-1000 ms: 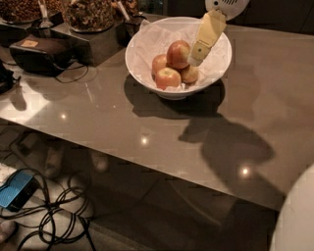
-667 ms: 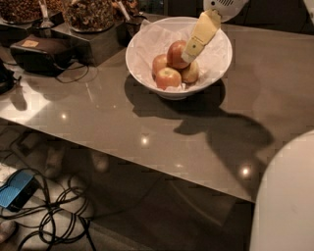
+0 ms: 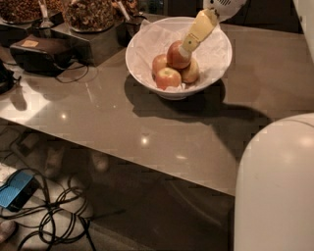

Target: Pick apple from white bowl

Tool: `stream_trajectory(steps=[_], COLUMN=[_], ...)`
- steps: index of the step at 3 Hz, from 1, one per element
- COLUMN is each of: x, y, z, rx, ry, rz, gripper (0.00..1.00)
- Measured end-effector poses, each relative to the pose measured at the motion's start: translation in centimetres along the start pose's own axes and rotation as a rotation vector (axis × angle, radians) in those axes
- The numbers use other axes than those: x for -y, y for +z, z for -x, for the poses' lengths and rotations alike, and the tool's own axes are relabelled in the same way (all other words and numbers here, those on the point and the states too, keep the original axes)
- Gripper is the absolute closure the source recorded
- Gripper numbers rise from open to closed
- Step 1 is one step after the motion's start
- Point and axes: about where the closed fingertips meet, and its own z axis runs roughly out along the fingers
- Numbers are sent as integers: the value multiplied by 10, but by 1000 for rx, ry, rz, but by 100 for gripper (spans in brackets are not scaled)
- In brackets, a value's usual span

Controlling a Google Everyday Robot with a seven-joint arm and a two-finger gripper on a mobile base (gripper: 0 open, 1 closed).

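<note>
The white bowl (image 3: 216,63), lined with crumpled white paper, stands at the back of the grey-brown table (image 3: 147,127). It holds several apples. The largest red-orange apple (image 3: 175,56) sits on top of the pile. Two smaller red apples lie left (image 3: 158,63) and in front (image 3: 168,77) of it, and a duller yellow-brown one (image 3: 191,72) lies to its right. My gripper (image 3: 185,49), pale yellow, reaches down from the upper right into the bowl, and its tip rests against the upper right side of the largest apple.
Dark containers of nuts (image 3: 88,14) stand at the back left, with a black device and its cable (image 3: 41,51) in front of them. A white part of my arm (image 3: 274,191) fills the lower right. Cables and a blue object (image 3: 17,188) lie on the floor.
The gripper has lowered and shifted left inside the bowl onto the top apple. The white arm part at lower right has swung further into view.
</note>
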Motion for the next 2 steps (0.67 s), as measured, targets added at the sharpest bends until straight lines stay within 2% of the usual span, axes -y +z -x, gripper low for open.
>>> stream_trajectory(steps=[2], x=[14], y=[12], z=[5], rx=[18], ry=[25], rz=[10], gripper=[11])
